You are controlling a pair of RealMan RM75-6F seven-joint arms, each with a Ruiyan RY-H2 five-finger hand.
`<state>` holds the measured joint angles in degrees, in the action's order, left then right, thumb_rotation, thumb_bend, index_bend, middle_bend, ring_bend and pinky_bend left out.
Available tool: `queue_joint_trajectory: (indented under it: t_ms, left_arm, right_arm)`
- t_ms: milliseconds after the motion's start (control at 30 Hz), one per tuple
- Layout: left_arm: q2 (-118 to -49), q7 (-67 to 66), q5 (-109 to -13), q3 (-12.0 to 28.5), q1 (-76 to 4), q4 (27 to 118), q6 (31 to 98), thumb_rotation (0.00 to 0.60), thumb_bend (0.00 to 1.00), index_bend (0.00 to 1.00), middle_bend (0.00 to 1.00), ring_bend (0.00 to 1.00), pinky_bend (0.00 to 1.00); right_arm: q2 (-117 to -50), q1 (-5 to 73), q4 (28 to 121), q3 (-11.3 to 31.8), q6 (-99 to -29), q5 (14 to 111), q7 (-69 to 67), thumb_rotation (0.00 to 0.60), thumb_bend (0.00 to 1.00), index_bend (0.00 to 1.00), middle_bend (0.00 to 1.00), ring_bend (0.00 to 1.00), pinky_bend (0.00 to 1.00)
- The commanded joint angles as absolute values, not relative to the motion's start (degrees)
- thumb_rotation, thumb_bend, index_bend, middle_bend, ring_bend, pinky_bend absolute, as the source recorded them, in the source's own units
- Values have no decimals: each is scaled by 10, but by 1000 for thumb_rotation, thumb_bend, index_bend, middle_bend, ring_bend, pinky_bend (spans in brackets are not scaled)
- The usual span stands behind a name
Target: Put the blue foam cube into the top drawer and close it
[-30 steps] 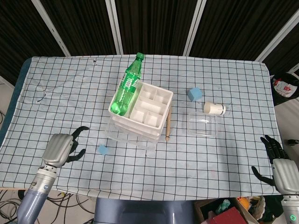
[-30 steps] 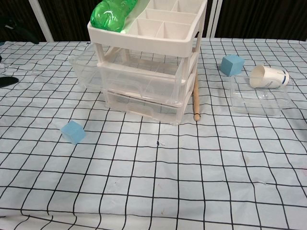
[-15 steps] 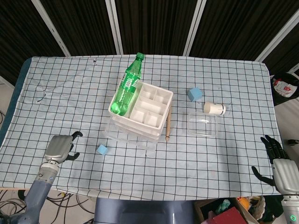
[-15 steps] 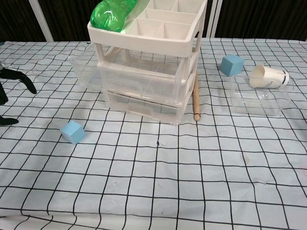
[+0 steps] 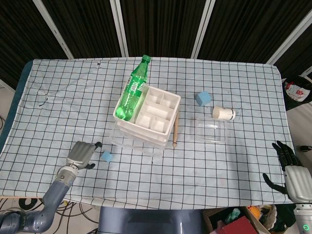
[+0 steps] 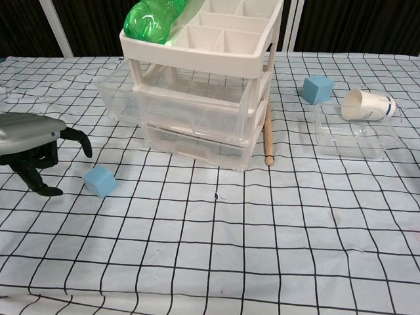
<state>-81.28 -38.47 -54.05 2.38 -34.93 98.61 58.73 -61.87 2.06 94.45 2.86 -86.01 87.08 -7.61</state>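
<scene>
A small blue foam cube (image 5: 107,156) (image 6: 100,180) lies on the checked cloth, in front of the drawer unit's left corner. My left hand (image 5: 82,154) (image 6: 33,147) hovers just left of it, fingers curved and apart, holding nothing and not touching the cube. The white-framed drawer unit (image 5: 146,119) (image 6: 197,98) has clear drawers; its top drawer (image 6: 131,98) is slid partly out. A second, larger blue foam cube (image 5: 203,98) (image 6: 317,88) sits to the unit's right. My right hand (image 5: 291,176) rests open off the table's front right corner, seen only in the head view.
A green bottle (image 5: 132,89) (image 6: 154,20) lies across the unit's divided top tray. A wooden stick (image 5: 175,129) (image 6: 267,134) lies along the unit's right side. Further right are a clear plastic box (image 5: 211,129) (image 6: 354,134) and a tipped paper cup (image 5: 223,113) (image 6: 367,105).
My left hand has come down to just beside the small cube. The cube, the drawer and my right hand have not moved.
</scene>
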Motion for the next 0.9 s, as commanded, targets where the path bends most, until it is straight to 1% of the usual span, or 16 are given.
queue_joint_trajectory:
  t_ms: [33, 200, 433, 700, 767, 900]
  left_arm:
    - [-829, -392, -535, 24, -359, 976, 580, 600, 182, 277, 1000, 957, 913]
    - [-842, -395, -532, 25, -366, 968, 578, 600, 190, 295, 1000, 958, 914]
    - [-863, -393, -527, 28, -375, 952, 575, 600, 239, 331, 1000, 958, 914]
    - [-873, -378, -527, 27, -378, 939, 573, 600, 329, 422, 1000, 959, 914]
    - [-877, -372, -528, 27, -378, 933, 571, 600, 351, 461, 1000, 961, 917]
    - [-883, -358, -536, 27, -376, 927, 573, 600, 371, 504, 1000, 963, 919]
  right_arm:
    - [-619, 20, 945, 29, -860, 870, -77, 600, 256, 0, 0, 0, 176]
    - [-619, 21, 944, 29, -860, 870, -78, 600, 255, 0, 0, 0, 176]
    - [-618, 20, 944, 29, -860, 870, -80, 600, 255, 0, 0, 0, 176]
    - [-618, 21, 944, 28, -859, 872, -79, 600, 256, 0, 0, 0, 176]
    - [-618, 21, 945, 28, -860, 872, -79, 600, 256, 0, 0, 0, 176]
    - [-618, 20, 945, 28, -860, 871, -80, 600, 255, 0, 0, 0, 176]
